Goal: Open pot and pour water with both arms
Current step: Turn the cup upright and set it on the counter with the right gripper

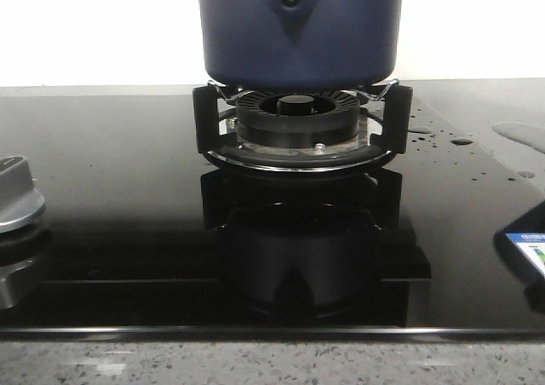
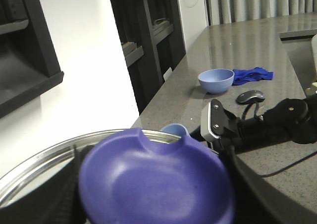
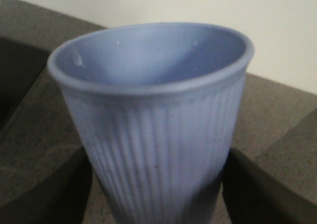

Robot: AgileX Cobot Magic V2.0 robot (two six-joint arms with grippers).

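The pot (image 1: 300,29) is seated on the burner grate (image 1: 387,117), water (image 1: 518,135) puddled on the glass to its right. The pour step is judged in hand: a ribbed blue cup (image 3: 153,130), seemingly empty, is clamped between the right gripper (image 3: 156,192) fingers. The lid (image 2: 156,179) is gripped by the left gripper (image 2: 153,194); next, the cup must be brought over the pot.

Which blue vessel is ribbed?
The cup between the right hand's fingers: vertical ribs down its wall. The bowl on the counter and the pot are smooth-walled.
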